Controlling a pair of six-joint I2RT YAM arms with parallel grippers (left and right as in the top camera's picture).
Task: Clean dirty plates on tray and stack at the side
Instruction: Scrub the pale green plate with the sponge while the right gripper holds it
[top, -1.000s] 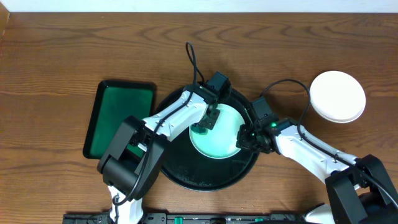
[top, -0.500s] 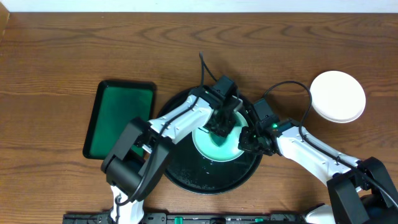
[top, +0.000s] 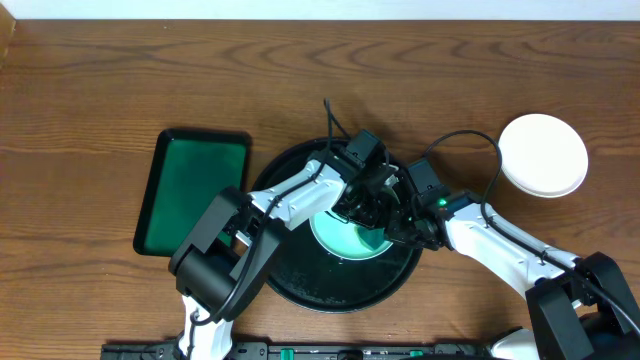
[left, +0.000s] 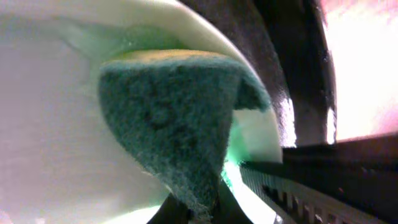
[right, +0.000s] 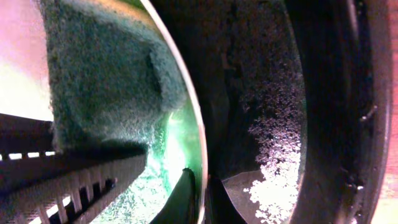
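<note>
A pale mint-green plate (top: 338, 238) lies in the round black tray (top: 290, 282). My left gripper (top: 366, 207) is shut on a dark green scouring sponge (left: 168, 118), which presses on the right part of the plate (left: 50, 130) close to its rim. At the right edge of the plate (right: 198, 143), my right gripper (top: 399, 229) is shut on the rim, one finger (right: 184, 196) inside it and one outside. The sponge (right: 99, 81) shows just beside that grip. The two grippers nearly touch. A white plate (top: 543, 155) rests on the bare wood to the right.
A green rectangular tray (top: 190, 192) sits left of the black tray, touching its rim. Water droplets glisten on the black tray's floor (right: 273, 124). Both arms cross over the tray, and their cables arc above it.
My left gripper has swept the sponge from the left part of the mint plate to its right side, up against the right gripper. The right gripper has kept its hold in place.
</note>
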